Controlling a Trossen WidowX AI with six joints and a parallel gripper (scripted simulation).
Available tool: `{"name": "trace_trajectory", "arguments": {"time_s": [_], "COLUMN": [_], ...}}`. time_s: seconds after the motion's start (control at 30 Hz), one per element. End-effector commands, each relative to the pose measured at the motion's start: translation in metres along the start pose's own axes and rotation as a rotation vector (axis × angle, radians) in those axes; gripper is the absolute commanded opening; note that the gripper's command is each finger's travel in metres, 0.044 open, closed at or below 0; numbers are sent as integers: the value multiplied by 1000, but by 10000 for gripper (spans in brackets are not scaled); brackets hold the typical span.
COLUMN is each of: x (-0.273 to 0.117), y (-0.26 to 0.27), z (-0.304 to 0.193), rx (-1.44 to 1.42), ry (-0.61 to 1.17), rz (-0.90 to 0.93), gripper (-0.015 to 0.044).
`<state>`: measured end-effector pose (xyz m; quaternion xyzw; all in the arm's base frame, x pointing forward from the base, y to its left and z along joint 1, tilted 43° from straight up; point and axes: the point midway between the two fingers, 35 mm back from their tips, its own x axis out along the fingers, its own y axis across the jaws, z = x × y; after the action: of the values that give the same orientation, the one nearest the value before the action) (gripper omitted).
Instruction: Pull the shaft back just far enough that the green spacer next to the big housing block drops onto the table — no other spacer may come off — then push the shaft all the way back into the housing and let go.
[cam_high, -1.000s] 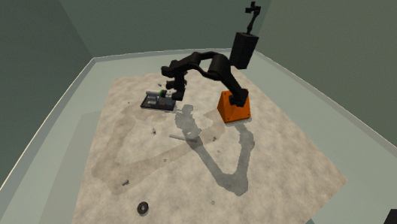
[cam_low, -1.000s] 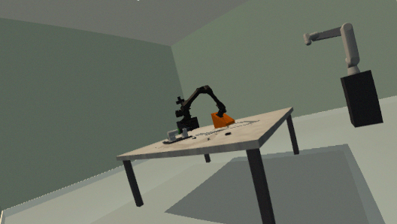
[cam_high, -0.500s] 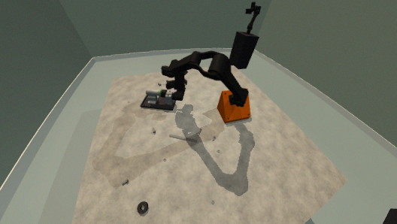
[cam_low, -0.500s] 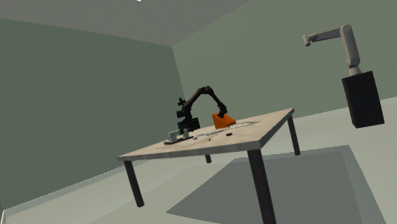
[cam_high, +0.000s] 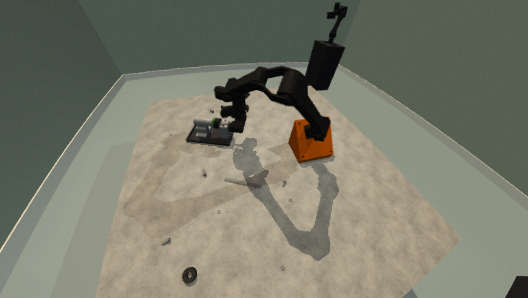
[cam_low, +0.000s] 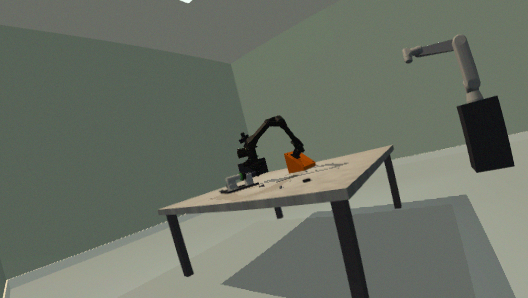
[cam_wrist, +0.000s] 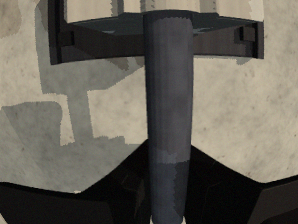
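Observation:
The dark grey shaft (cam_wrist: 170, 90) runs from the pale near support (cam_wrist: 100, 10) down between my fingers in the wrist view. My gripper (cam_wrist: 162, 145) (cam_high: 237, 126) is shut on the shaft, at its outer end. The fixture stands on a black base plate (cam_high: 210, 143) (cam_wrist: 215, 49). The big pale housing block (cam_high: 201, 128) (cam_low: 232, 182) is at its far end from my gripper. The green spacer (cam_high: 214, 121) (cam_low: 242, 176) shows beside the housing block, at shaft height, with a dark part right next to it. The arm and the near support hide much of the shaft; other spacers cannot be told apart.
A pale rod (cam_high: 241, 182) lies on the table in front of the fixture. A dark ring (cam_high: 186, 275) lies near the front edge, with several small bits scattered around. The orange arm base (cam_high: 311, 144) (cam_low: 298, 163) stands to the right of the fixture.

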<state>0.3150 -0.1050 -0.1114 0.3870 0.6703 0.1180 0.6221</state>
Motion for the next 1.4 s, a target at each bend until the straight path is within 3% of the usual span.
{"name": "trace_trajectory", "arguments": {"time_s": [0.0,1.37], "x": [0,0], "y": [0,0], "z": [-2,-7], "rx": [-2,-2], "ry": [5,5], "rz": [0,0], "gripper": [0,0]}}
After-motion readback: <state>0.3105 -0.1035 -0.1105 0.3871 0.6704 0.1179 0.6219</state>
